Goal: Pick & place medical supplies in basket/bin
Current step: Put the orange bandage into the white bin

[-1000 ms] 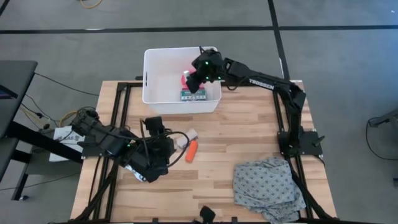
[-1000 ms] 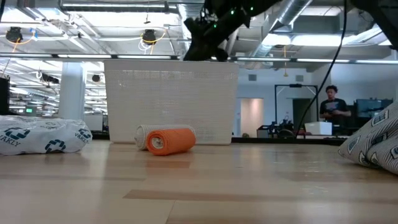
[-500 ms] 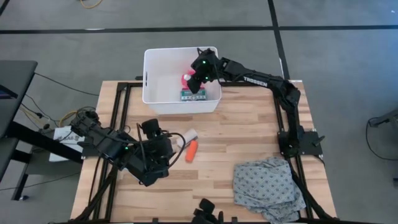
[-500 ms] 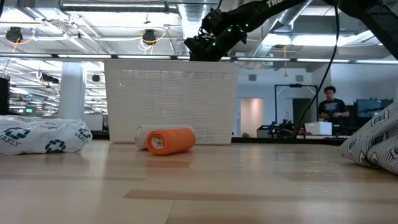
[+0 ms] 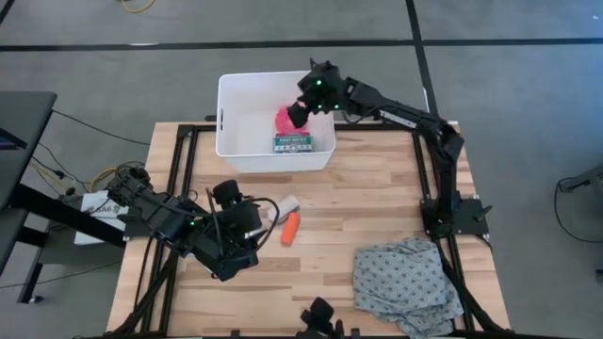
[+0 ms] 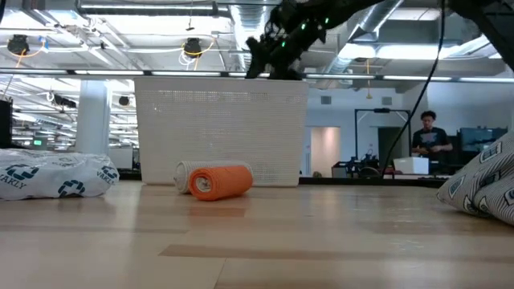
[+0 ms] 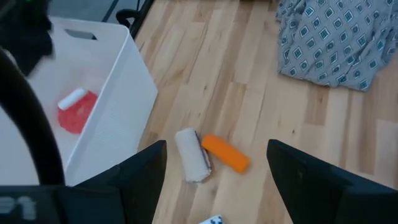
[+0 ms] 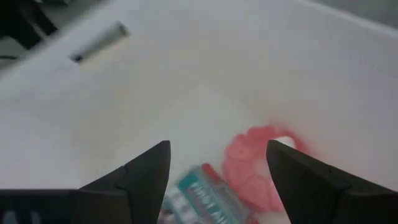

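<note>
Both arms are black, built of slim boxy links joined by rounded joints. The right arm [image 5: 405, 118] carries white lettering along its long link and a small green light near its wrist; its base is a squat black block bolted to a dark frame. The left arm [image 5: 174, 221] is bulkier in outline, with black cables looping around its links and a green light on top. Each claw has two broad, flat, matte black fingers [image 7: 140, 180] with angled edges; the right claw [image 8: 217, 180] looks the same.
</note>
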`<control>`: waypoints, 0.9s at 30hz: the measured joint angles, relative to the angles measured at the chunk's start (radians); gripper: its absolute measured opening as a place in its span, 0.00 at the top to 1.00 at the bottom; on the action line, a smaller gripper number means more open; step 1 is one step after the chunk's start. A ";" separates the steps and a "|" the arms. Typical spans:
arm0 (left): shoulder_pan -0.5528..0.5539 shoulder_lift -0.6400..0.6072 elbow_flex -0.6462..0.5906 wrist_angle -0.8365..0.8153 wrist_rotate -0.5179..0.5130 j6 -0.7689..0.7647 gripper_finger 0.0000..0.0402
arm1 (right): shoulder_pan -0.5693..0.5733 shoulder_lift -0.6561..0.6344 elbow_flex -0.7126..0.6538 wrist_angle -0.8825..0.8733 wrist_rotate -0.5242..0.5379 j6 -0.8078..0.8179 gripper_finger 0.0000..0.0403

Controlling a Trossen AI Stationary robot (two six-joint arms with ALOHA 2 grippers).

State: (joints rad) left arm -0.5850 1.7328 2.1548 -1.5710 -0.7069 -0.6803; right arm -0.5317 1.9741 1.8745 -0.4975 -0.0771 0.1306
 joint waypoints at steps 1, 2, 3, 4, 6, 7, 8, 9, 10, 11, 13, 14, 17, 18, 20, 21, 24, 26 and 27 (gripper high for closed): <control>0.000 0.000 0.000 0.000 0.004 -0.015 0.33 | 0.005 -0.016 0.013 -0.020 -0.011 0.005 0.35; 0.000 0.000 0.000 0.000 0.010 -0.032 0.33 | 0.012 -0.031 0.028 -0.028 -0.021 0.005 0.35; 0.000 0.000 0.000 0.000 0.024 -0.049 0.33 | 0.021 -0.047 0.042 -0.038 -0.030 -0.003 0.35; -0.001 0.000 0.000 0.000 0.041 -0.062 0.33 | 0.032 -0.069 0.053 -0.062 -0.037 -0.012 0.35; -0.007 0.000 0.000 0.000 0.068 -0.079 0.33 | 0.064 -0.115 0.069 -0.103 -0.052 -0.037 0.35; -0.013 0.000 0.000 0.000 0.070 -0.088 0.33 | 0.085 -0.140 0.071 -0.110 -0.053 -0.049 0.35; -0.020 -0.001 0.000 0.000 0.066 -0.093 0.33 | 0.107 -0.168 0.071 -0.133 -0.055 -0.054 0.35; -0.029 -0.004 0.000 0.000 0.061 -0.099 0.33 | 0.132 -0.194 0.071 -0.160 -0.056 -0.057 0.35; -0.039 -0.009 0.000 0.000 0.057 -0.109 0.33 | 0.160 -0.215 0.071 -0.181 -0.056 -0.059 0.35; -0.048 -0.013 0.000 0.000 0.052 -0.119 0.33 | 0.190 -0.234 0.071 -0.209 -0.056 -0.060 0.35; -0.075 -0.016 0.001 0.000 0.016 -0.139 0.33 | 0.249 -0.265 0.071 -0.287 -0.056 -0.061 0.36; -0.094 -0.016 -0.008 0.003 -0.013 -0.147 0.33 | 0.279 -0.276 0.071 -0.322 -0.056 -0.060 0.36; -0.154 -0.025 -0.095 0.002 -0.079 -0.210 0.33 | 0.366 -0.305 0.071 -0.460 -0.056 -0.044 0.36; -0.172 -0.030 -0.144 0.002 -0.092 -0.252 0.33 | 0.397 -0.311 0.071 -0.502 -0.056 -0.033 0.36; -0.200 -0.035 -0.255 0.001 -0.117 -0.360 0.33 | 0.455 -0.316 0.071 -0.584 -0.055 0.006 0.36; -0.208 -0.035 -0.314 0.001 -0.128 -0.423 0.33 | 0.483 -0.315 0.070 -0.615 -0.055 0.035 0.36; -0.213 -0.032 -0.478 0.019 -0.133 -0.611 0.33 | 0.561 -0.304 0.069 -0.659 -0.055 0.114 0.36; -0.209 -0.030 -0.585 0.074 -0.116 -0.686 0.33 | 0.607 -0.296 0.069 -0.659 -0.047 0.163 0.36; -0.203 -0.030 -0.641 0.126 -0.102 -0.706 0.33 | 0.631 -0.289 0.071 -0.647 -0.033 0.183 0.36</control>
State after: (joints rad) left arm -0.7878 1.7032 1.5135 -1.4455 -0.8085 -1.3862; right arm 0.0988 1.6855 1.9452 -1.1445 -0.1103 0.3133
